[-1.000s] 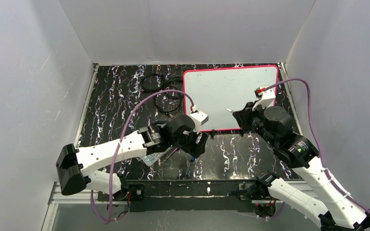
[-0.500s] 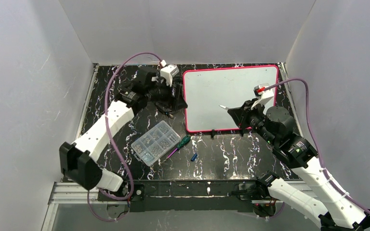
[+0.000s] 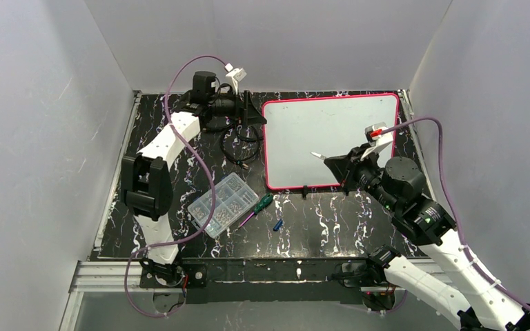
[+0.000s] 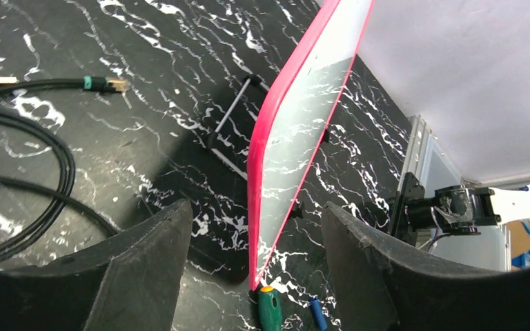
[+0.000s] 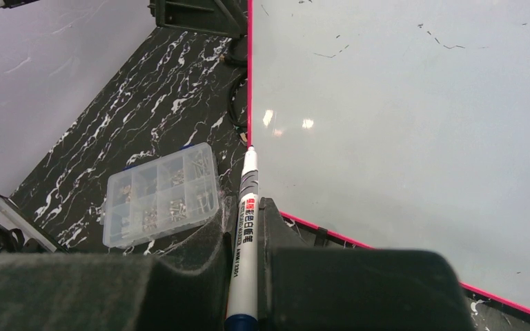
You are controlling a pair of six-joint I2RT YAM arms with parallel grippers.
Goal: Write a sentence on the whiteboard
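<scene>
The whiteboard (image 3: 331, 134), glossy white with a thin pink-red frame, is at the far right of the table. No sentence shows on it, only a few faint dark specks (image 5: 442, 41). My right gripper (image 3: 335, 164) is shut on a white marker (image 5: 247, 221) with a blue end. The marker's tip (image 3: 315, 154) points over the board's lower left part, near the pink edge; contact cannot be told. My left gripper (image 3: 252, 114) is open at the board's upper left corner. In the left wrist view the board's pink edge (image 4: 266, 158) runs between the fingers (image 4: 145, 269), apart from both.
A clear parts box (image 3: 222, 205), a green-handled screwdriver (image 3: 261, 204) and a small blue cap (image 3: 277, 225) lie on the black marbled table in front of the board. Black cables (image 3: 238, 141) coil to the left of the board. White walls enclose the table.
My left arm swung from the near middle of the table to the far left by the board's corner, uncovering the parts box. My right gripper moved slightly left with the marker.
</scene>
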